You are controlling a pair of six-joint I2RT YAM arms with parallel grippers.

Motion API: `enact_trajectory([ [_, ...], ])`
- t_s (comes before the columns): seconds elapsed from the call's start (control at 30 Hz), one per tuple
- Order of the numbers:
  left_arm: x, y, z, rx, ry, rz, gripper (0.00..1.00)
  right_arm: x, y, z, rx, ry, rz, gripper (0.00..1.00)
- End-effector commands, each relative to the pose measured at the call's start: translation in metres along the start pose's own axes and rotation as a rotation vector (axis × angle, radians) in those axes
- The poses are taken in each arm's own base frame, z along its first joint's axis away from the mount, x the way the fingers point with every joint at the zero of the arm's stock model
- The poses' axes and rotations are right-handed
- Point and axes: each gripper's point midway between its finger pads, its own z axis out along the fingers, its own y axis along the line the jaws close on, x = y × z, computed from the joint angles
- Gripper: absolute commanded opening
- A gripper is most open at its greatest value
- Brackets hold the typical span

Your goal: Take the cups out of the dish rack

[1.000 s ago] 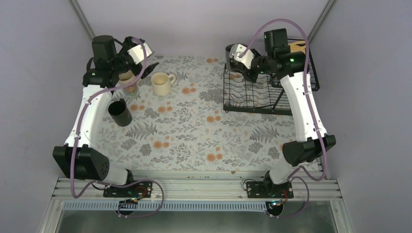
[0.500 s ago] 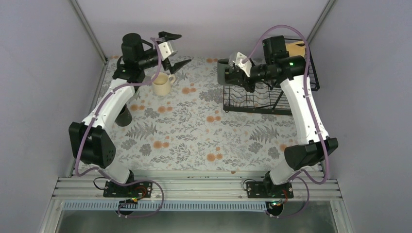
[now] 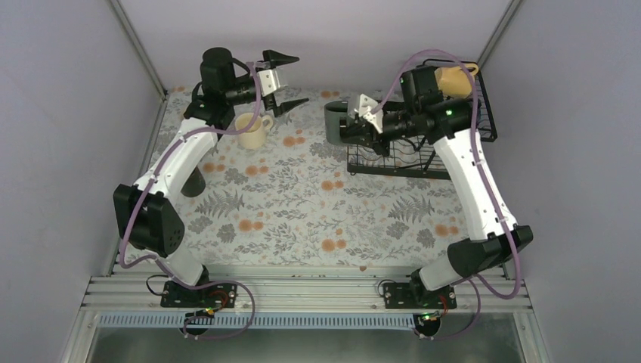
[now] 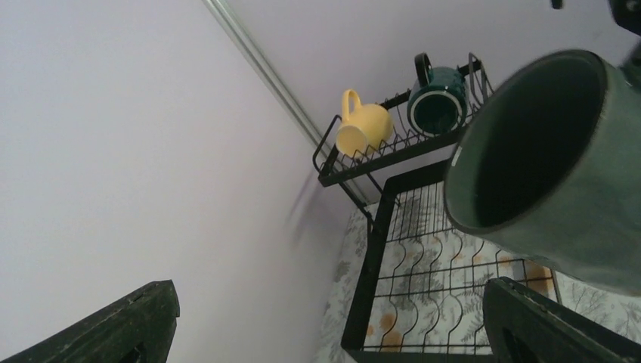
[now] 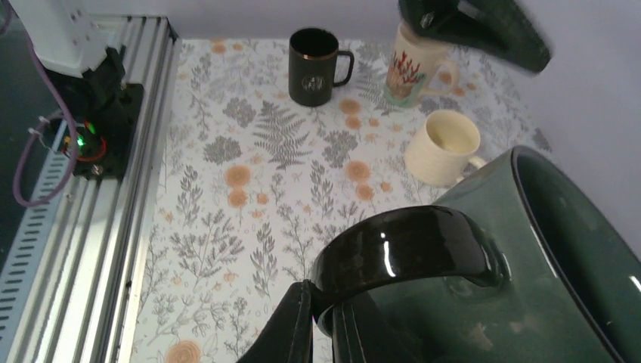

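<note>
Step in hand, by judgement: transfer of the grey-green mug [image 3: 333,121] from the dish rack [image 3: 393,159] to the worktop [image 3: 302,204]

Note the right hand [image 5: 317,329] pinched on the mug's handle, with the mug tipped over, clear of the rack's left edge and above the worktop. Note the left hand [image 3: 293,79] spread wide and raised near the far edge, facing the mug's mouth (possibly ready for a pass between hands; not confirmable).

For placement:
- Maintain the pinch until full contact of base with worktop.
- Turn the mug upright before lowering.
- Choose a bare patch well apart from the plain cream mug [image 3: 249,130], the printed mug [image 5: 412,72] and the black mug [image 5: 311,66].
- Lower slowly, then spread the right hand and withdraw along the handle's line.

For a pass instead, bring the mug's body between the spread fingers and release only after firm closure.

Leave the yellow mug [image 4: 361,130] and the teal mug [image 4: 436,102] on the raised tier for later cycles
</note>
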Motion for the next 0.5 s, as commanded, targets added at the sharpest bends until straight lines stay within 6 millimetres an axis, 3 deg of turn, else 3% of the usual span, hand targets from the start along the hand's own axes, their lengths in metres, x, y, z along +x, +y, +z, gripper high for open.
enact_trajectory([
  [0.0,-0.020,0.009,-0.015,-0.076,0.029,0.139,1.00,-0.006,-0.009,0.013,0.128,-0.046,-0.111,0.03],
  [0.23,-0.028,0.055,-0.059,-0.310,0.135,0.194,1.00,0.018,-0.018,0.069,0.306,0.016,-0.182,0.03],
  [0.47,-0.031,0.076,-0.108,-0.488,0.198,0.276,1.00,0.039,-0.025,0.126,0.403,0.027,-0.268,0.03],
])
